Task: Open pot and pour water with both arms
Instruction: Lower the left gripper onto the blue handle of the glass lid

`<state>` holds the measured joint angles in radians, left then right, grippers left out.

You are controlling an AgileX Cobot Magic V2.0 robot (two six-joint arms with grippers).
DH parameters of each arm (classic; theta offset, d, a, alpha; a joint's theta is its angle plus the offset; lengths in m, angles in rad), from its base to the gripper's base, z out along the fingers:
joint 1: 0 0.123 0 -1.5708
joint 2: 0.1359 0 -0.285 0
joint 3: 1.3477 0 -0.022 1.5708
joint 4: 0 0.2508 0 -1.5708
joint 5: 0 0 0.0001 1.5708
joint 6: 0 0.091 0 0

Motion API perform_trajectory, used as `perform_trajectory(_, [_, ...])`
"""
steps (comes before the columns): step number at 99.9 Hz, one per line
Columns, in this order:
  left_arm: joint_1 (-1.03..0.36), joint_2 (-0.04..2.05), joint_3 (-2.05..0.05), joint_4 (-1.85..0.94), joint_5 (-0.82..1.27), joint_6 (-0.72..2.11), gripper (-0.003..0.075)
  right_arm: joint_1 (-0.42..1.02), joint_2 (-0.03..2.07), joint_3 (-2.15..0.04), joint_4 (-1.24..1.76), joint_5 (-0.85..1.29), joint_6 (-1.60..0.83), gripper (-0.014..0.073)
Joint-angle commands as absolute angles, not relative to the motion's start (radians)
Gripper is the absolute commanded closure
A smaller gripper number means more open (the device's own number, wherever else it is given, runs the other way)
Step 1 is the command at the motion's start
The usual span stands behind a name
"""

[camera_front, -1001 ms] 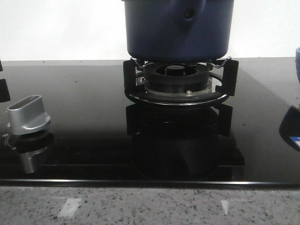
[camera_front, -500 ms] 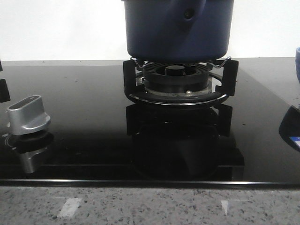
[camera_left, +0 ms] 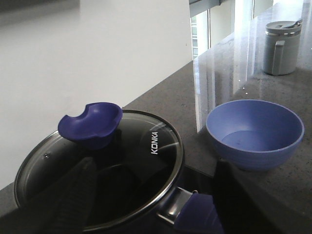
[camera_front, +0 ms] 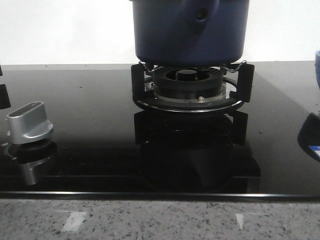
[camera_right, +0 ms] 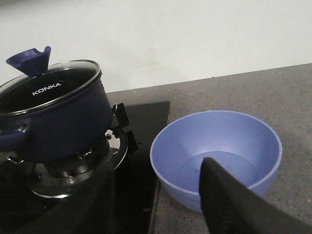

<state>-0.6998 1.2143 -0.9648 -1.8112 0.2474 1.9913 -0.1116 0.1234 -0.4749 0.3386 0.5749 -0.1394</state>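
The dark navy pot (camera_front: 190,30) stands on the gas burner (camera_front: 189,85) at the top middle of the front view. Its glass lid (camera_left: 146,151) is on, with a blue lid knob (camera_left: 91,123). The pot's blue side handle (camera_left: 201,219) shows between my left fingers. My left gripper (camera_left: 156,165) is open, above the lid's near edge and the handle, holding nothing. My right gripper (camera_right: 158,165) is open and empty, facing the pot (camera_right: 58,122) and a light-blue bowl (camera_right: 217,146). Neither gripper shows in the front view.
The light-blue bowl (camera_left: 254,131) sits on the grey counter right of the stove; its rim shows at the front view's right edge (camera_front: 317,62). A silver stove dial (camera_front: 30,122) is on the black glass hob at left. A grey lidded jug (camera_left: 282,46) stands further along the counter.
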Motion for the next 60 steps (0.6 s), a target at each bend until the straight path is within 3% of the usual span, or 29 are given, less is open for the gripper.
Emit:
perform_trajectory(1, [-0.624, 1.202, -0.993, -1.841, 0.394, 1.990, 0.0279, -0.116, 0.143, -0.506, 0.341, 0.501, -0.149, 0.0238])
perform_trajectory(18, [-0.430, 1.240, -0.995, -1.873, 0.719, 1.966, 0.0279, -0.116, 0.143, -0.506, 0.341, 0.501, -0.149, 0.0238])
perform_trajectory(27, [-0.370, 1.262, -0.995, -1.873, 0.784, 1.958, 0.0279, -0.116, 0.143, -0.506, 0.341, 0.501, -0.149, 0.0238])
perform_trajectory(60, [-0.404, 1.319, -1.046, -1.872, 0.795, 1.956, 0.0277, -0.116, 0.143, -0.506, 0.341, 0.501, -0.149, 0.0238])
